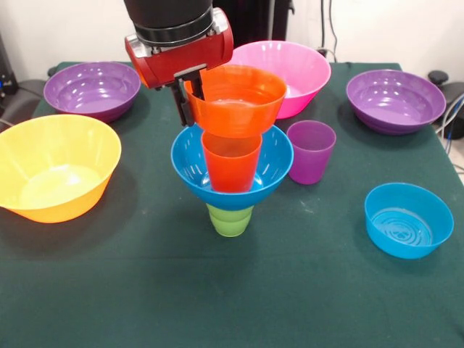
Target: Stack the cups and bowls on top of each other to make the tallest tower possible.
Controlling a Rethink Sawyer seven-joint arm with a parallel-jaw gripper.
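The tower stands mid-table: a green cup (230,220) at the bottom, a medium blue bowl (272,174) on it, and an orange cup (230,172) in that bowl, with a small orange bowl (243,109) held just above. My gripper (191,98) comes down from above at the orange bowl's left side. One finger is outside the rim and one inside, shut on the rim. The purple cup (310,152) stands upright just right of the tower.
A large yellow-orange bowl (54,167) sits at the left and a large pink bowl (297,65) behind the tower. Purple bowls sit at the back left (90,88) and back right (395,100). A small shallow blue bowl (408,220) sits at the front right.
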